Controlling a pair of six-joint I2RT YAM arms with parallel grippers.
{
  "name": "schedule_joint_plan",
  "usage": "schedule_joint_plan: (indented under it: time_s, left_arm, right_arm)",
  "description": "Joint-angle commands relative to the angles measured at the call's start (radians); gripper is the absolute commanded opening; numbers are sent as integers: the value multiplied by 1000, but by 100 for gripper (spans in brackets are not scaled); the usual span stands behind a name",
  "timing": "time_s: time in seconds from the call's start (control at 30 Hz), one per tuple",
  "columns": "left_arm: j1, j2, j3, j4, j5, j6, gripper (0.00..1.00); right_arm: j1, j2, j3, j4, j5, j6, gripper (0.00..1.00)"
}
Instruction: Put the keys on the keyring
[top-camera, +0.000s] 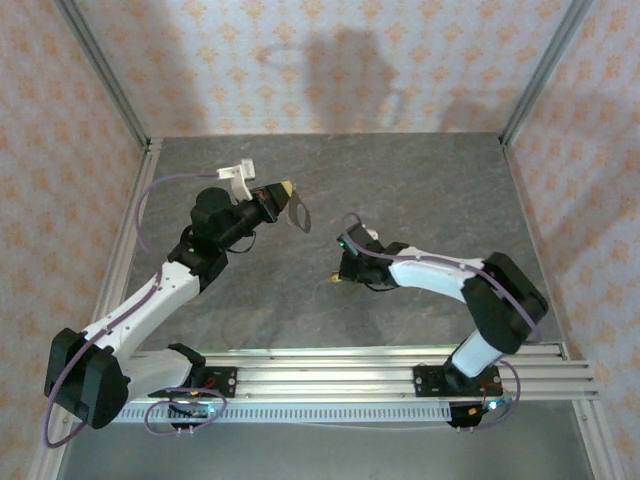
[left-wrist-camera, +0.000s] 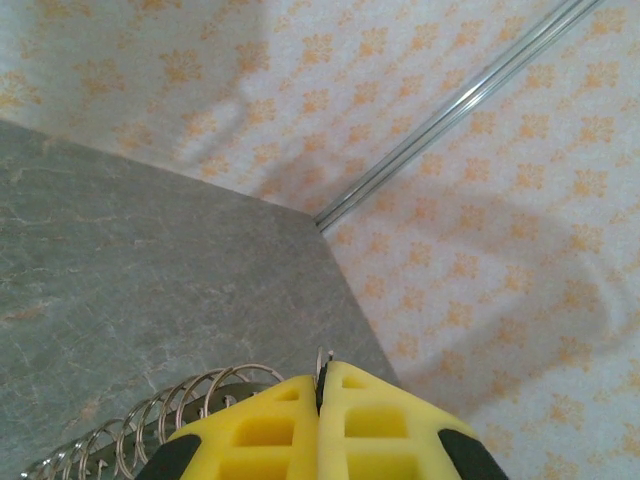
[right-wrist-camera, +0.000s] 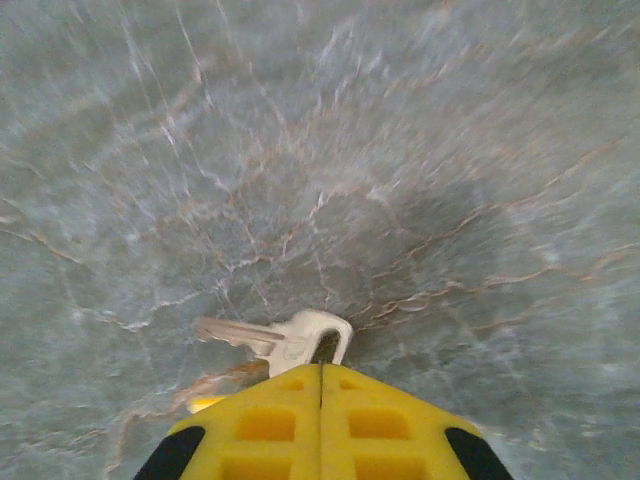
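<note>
Right gripper (right-wrist-camera: 320, 372) clamped on key (right-wrist-camera: 287, 338) by its edge; it might pivot, slip; left gripper (left-wrist-camera: 322, 385) pinches floppy keyring (left-wrist-camera: 140, 435); could sway.

Yellow-tipped left hand (left-wrist-camera: 322, 372) and right hand (right-wrist-camera: 320, 370), silver key (right-wrist-camera: 285, 345) and keyring (left-wrist-camera: 120, 450), grey veined table (right-wrist-camera: 400, 150), orange-patterned walls (left-wrist-camera: 480, 220)

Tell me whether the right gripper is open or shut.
Shut: right gripper fingers meet without a gap, pinching the silver key by its head.
</note>
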Motion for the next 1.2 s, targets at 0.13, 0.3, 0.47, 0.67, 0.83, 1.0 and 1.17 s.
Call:
schedule_joint_plan:
  time_s: [0.13,0.3,0.47,0.67,0.83,1.0,1.17]
  left_arm:
    - [-30,28,124,-121,65,167,0]
    - [-65,68,203,-208,103,296,0]
    - [-111,106,258,-241,136,433,0]
    - [-179,106,243,-218,80,547,0]
    - [-193,93,192,-116,94,558,0]
    - [-194,89,174,-46,134,561,0]
    - [-195,86,167,-6,170,571,0]
  right_arm:
    - [-176,-332,-46,24,-135,-128,0]
    - [-303,-470,-70,90,-345,-172,0]
    - [-390,-555,-94,154,-458,-156,0]
    - [-424,-613,-104,203,-506,-135,0]
    - [-440,-656,-135,282,-575,-113,0]
    - [-446,-707,-166,368,-637,-97,0]
    - [-448,-742,-175,426,-685,-87,0]
